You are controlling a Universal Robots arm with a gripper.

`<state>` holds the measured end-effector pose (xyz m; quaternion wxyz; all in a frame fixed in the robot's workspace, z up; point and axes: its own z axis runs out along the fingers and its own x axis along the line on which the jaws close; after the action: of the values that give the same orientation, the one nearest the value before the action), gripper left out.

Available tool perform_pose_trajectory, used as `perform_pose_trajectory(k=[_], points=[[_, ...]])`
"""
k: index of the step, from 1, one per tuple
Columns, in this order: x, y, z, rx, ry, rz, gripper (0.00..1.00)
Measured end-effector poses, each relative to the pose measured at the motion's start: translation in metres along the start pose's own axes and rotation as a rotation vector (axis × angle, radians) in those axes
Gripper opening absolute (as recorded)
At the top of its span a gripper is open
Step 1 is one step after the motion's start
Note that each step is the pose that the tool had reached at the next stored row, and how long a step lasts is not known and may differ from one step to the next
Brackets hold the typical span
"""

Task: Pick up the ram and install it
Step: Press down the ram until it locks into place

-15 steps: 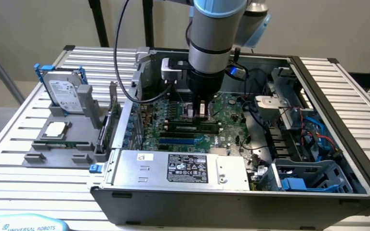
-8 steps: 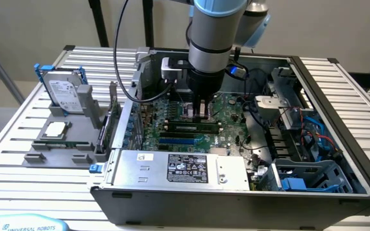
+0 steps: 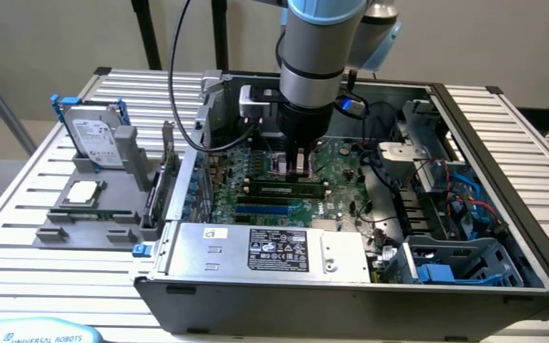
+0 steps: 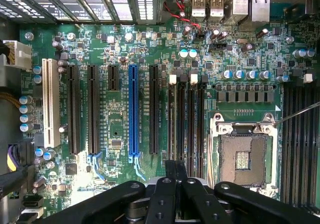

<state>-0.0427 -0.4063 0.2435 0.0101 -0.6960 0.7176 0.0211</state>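
Pincer [image 3: 300, 170] jaws are together, with no gap between the black fingers [image 4: 165, 194] in the wrist view. It reaches down from the arm into the open computer case [image 3: 503, 179], just above the centre of the motherboard [image 4: 125, 49].

The ram [image 3: 284, 190] shows in the exterior view as a narrow green stick with dark chips. It lies lengthwise along the memory slots [image 4: 186, 119], just below the fingertips in the frame and close to them. I see nothing clamped between the jaws. Whether the tips touch the stick's top edge cannot be told.

By my reading the pick-up is done and the work is in the install step, with the stick set in its slot and the closed fingers placed to bear on it. Whether it is fully seated, with the white latches at the slot ends snapped in, I cannot tell.

Seating it would call for straight downward pressure on the stick's top edge, kept in line with the slot, since a sideways push could tilt it.

On the desk [image 3: 26, 236] at the exterior view's left, the hard drive [image 3: 98, 136] stands upright in a grey holder, with the processor chip [image 3: 82, 191] lying flat in front of it.
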Motion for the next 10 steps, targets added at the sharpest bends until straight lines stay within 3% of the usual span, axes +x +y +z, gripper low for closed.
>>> perform_pose_trajectory(k=[10], points=[[-0.002, 0.0004, 0.0099, 0.0001, 0.0, 0.0, 0.11]])
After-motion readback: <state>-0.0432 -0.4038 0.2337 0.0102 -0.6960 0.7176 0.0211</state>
